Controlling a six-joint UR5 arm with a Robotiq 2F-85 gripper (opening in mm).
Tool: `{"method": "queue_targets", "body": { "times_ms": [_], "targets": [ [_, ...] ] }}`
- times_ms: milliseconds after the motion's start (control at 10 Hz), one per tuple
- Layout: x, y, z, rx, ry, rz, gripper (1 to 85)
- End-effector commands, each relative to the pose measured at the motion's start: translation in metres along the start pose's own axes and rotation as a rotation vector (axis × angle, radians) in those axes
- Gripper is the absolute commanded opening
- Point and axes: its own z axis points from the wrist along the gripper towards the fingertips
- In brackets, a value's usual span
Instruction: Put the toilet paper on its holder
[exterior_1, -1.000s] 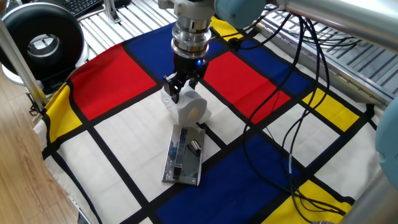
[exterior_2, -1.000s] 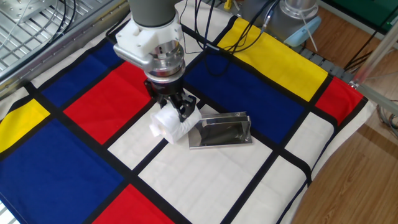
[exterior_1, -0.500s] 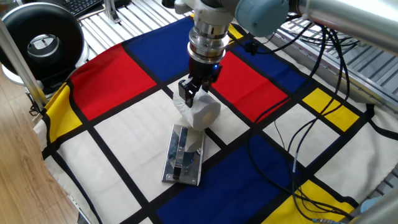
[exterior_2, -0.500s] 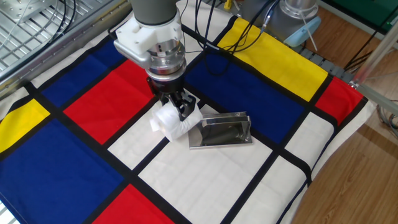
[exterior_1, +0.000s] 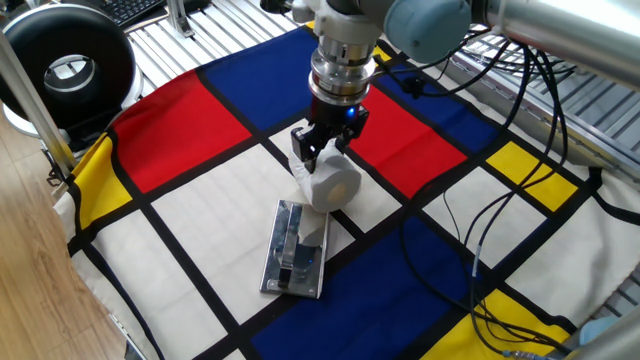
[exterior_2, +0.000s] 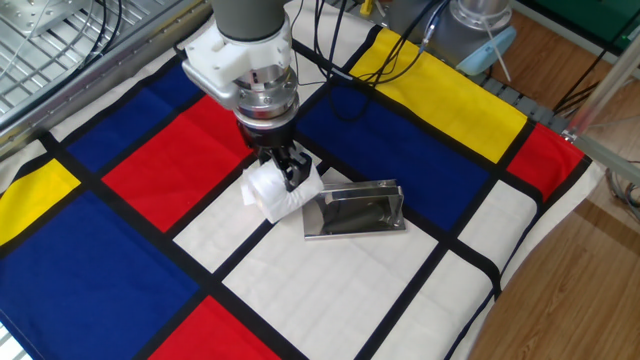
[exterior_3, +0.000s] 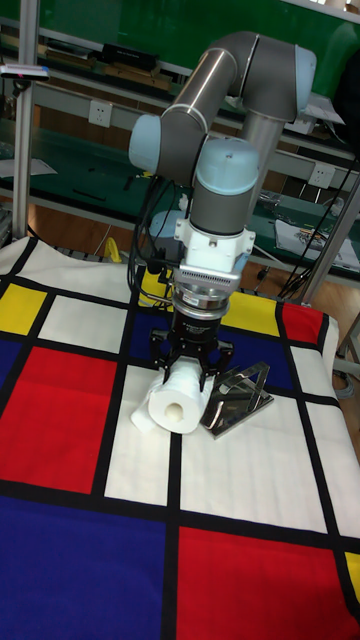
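One holder (exterior_1: 294, 250), flat on checkered cloth (exterior_1: 200, 215) over surface. One toilet paper (exterior_1: 330, 186) roll just beyond holder's far end, clamped between gripper (exterior_1: 322, 146) fingers. Arm (exterior_3: 235, 110) above, wrist pointing straight down.

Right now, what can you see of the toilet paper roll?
The roll is plain white, soft-looking paper with a round core hole facing the tall view. It lies sideways, held by the gripper from above, next to one end of the chrome holder. A loose sheet hangs at its far side.
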Motion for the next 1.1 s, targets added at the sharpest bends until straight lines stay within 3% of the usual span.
{"method": "queue_targets", "body": {
  "times_ms": [0,300,500,700,1000],
  "targets": [
    [0.002,-0.001,-0.001,0.0,0.008,0.02,1.3],
    [0.005,-0.003,-0.001,0.008,0.019,-0.011,1.3],
    [0.01,0.005,-0.002,-0.024,0.041,-0.068,1.3],
    [0.005,0.006,-0.001,-0.026,0.02,-0.111,1.3],
    [0.003,0.02,-0.002,-0.079,0.007,-0.121,1.3]
  ]
}}
